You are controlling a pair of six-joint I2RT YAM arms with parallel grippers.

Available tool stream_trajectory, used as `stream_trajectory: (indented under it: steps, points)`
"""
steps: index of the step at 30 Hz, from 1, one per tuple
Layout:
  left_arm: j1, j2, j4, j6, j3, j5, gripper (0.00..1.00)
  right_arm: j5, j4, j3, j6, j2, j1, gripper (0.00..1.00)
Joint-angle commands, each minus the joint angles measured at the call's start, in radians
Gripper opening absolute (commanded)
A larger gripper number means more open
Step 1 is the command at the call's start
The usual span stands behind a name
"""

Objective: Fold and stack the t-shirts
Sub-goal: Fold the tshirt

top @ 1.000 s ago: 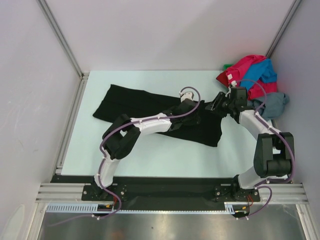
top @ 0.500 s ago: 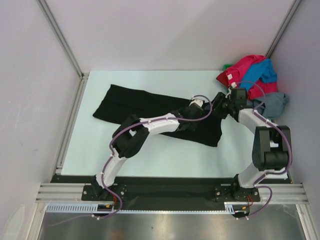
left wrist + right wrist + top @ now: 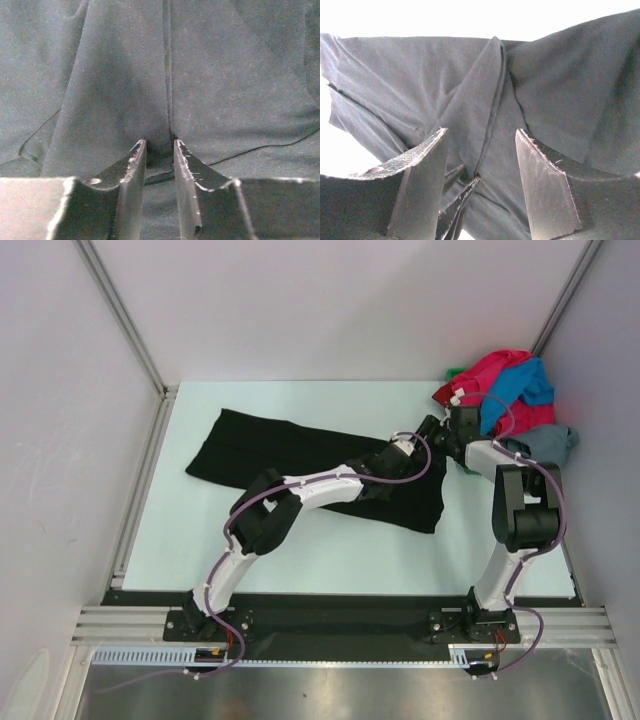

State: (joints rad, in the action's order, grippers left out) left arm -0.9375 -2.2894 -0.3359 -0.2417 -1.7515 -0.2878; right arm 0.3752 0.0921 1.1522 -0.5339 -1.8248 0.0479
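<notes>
So the left gripper (image 3: 159,145) is down on the plain black cloth t-shirt (image 3: 270,445). Its fingers (image 3: 134,170) are nearly together with a raised ridge of fabric between the tips, and I honestly can't tell if it's pinched. That arm stretches low from its base across the shirt toward its right end. Just past it, the right gripper (image 3: 481,131) has its fingers spread wide with a loose fold in the gap, and its elbow is folded up tall. The black shirt lies spread on the pale table (image 3: 330,540). The red-pink shirt (image 3: 490,375), bright blue shirt (image 3: 520,382) and grey shirt (image 3: 548,445) are heaped in the far right corner.
</notes>
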Motion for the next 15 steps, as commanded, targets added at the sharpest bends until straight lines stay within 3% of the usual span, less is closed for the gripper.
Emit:
stream_trajectory:
  steps: [1,9,12,15]
  points:
    - [-0.001,-0.022,-0.011,0.035,-0.046,-0.027,0.31,0.004,-0.026,0.072,0.018,-0.042,0.015,0.61]
    - [0.000,-0.007,-0.014,0.058,-0.045,-0.059,0.15,-0.033,0.014,0.193,0.051,-0.140,0.020,0.61]
    - [0.000,0.005,-0.014,0.059,-0.036,-0.070,0.05,-0.041,0.023,0.230,0.058,-0.171,0.021,0.57]
    - [0.002,0.021,-0.009,0.062,-0.026,-0.074,0.03,-0.045,0.029,0.256,0.066,-0.198,0.023,0.56]
